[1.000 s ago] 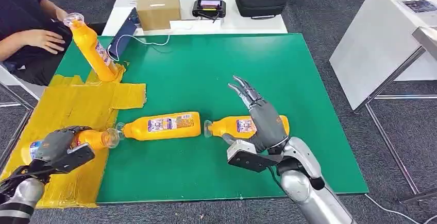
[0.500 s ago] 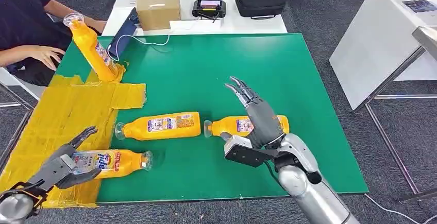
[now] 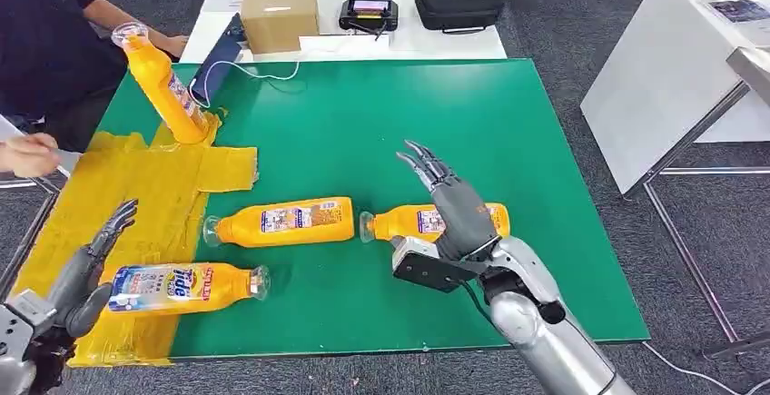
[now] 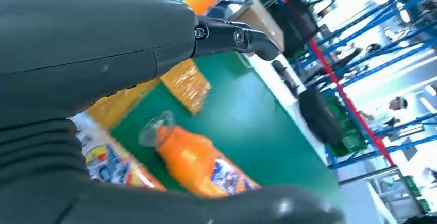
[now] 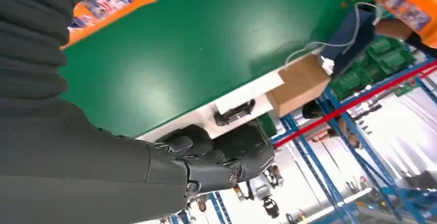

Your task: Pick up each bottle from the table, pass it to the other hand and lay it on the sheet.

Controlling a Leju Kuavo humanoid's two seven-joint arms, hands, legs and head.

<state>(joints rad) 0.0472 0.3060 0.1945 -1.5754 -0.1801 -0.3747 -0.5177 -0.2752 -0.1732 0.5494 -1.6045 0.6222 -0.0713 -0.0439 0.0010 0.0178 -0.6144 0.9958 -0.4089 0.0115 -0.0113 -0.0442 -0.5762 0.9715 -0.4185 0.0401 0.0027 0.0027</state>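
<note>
An orange plastic bottle with a blue label (image 3: pixel 182 286) lies on the yellow taped sheet (image 3: pixel 136 186), just beside the released left robot hand (image 3: pixel 86 272); the right robot hand (image 3: pixel 454 204), fingers spread, hovers over another orange bottle (image 3: pixel 409 222).

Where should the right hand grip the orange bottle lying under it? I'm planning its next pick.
Judging by its pose, grip the bottle across its labelled middle, coming down from above. It lies flat, cap pointing toward the sheet, and the open right hand hovers over its thick end.
</note>
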